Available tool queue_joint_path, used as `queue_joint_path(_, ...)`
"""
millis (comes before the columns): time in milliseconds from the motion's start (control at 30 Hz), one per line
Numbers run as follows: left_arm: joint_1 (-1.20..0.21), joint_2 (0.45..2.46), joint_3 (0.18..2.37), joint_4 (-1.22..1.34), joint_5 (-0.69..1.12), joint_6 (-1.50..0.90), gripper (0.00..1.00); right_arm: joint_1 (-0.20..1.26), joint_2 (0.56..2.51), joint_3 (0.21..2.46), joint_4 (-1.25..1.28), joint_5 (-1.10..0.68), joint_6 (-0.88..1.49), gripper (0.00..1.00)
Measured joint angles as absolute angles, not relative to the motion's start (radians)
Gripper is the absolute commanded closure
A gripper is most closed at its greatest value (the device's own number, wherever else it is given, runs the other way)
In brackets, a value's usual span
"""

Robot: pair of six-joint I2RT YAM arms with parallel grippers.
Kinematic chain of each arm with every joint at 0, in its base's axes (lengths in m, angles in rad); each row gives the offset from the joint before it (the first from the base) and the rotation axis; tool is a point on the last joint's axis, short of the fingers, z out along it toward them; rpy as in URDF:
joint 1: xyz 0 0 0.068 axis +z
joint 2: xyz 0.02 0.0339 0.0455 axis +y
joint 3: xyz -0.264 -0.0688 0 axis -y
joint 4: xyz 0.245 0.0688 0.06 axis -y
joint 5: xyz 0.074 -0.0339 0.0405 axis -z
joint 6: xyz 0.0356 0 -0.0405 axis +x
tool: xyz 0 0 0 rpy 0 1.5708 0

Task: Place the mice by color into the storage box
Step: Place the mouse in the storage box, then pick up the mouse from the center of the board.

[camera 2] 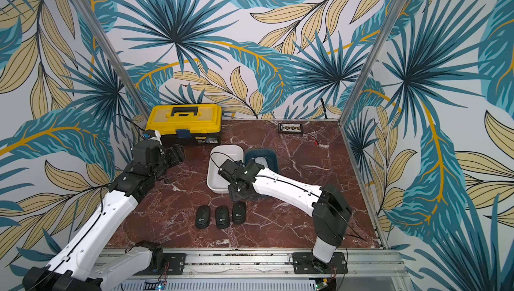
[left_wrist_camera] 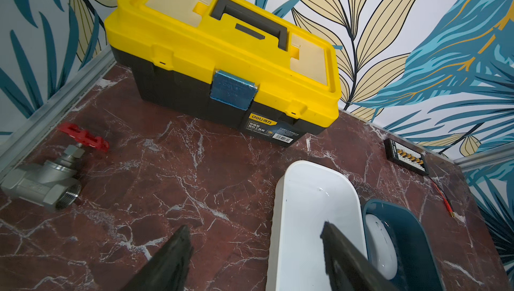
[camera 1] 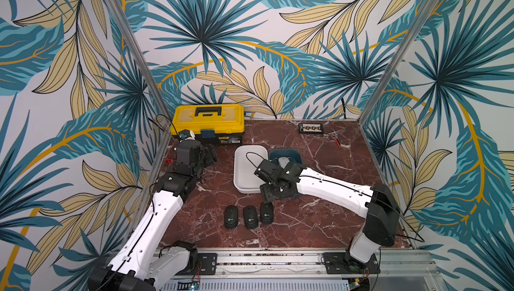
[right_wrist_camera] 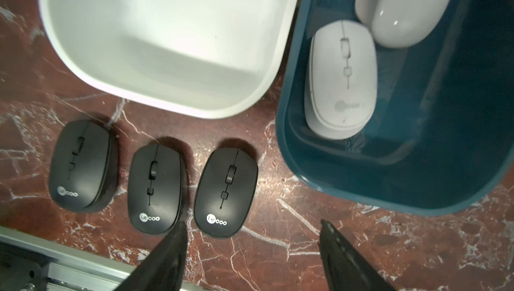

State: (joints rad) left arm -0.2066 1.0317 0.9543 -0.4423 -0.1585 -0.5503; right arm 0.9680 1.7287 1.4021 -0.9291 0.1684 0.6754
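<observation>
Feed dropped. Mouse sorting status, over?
Left gripper and right gripper open, empty. Two white mice in blue bin; three black mice on table, white bin empty. Nothing blocking them.

The worktop [camera 1: 319, 220] is dark red-brown marble veined with white. The walls [camera 1: 250, 39] carry a leaf pattern in teal, pale blue, sand and mustard on white. The toolbox [left_wrist_camera: 222, 53] has a yellow lid, black base, dark grey handle and blue latch [left_wrist_camera: 233, 89]. The white storage box [right_wrist_camera: 167, 53] is plain; the teal storage box [right_wrist_camera: 417, 178] holds two glossy white mice [right_wrist_camera: 342, 80] [right_wrist_camera: 403, 11]. Three matte black mice [right_wrist_camera: 80, 164] [right_wrist_camera: 154, 189] [right_wrist_camera: 225, 192] bear round white logos. The valve [left_wrist_camera: 41, 183] is silver with a red handwheel [left_wrist_camera: 83, 136].
</observation>
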Motion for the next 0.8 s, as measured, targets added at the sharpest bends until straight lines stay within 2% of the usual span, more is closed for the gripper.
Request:
queue_joint_path(267,-0.207,1.018,0.953,-0.447,-0.165,-0.551,0.24,1.04,1.775,1.391,-0.906,0.12,0.776,0.25)
queue_joint_path(800,-0.206,1.012,0.942,-0.451,-0.165,-0.548,0.24,1.042,1.872,1.313,-0.782,0.062,0.928,0.23)
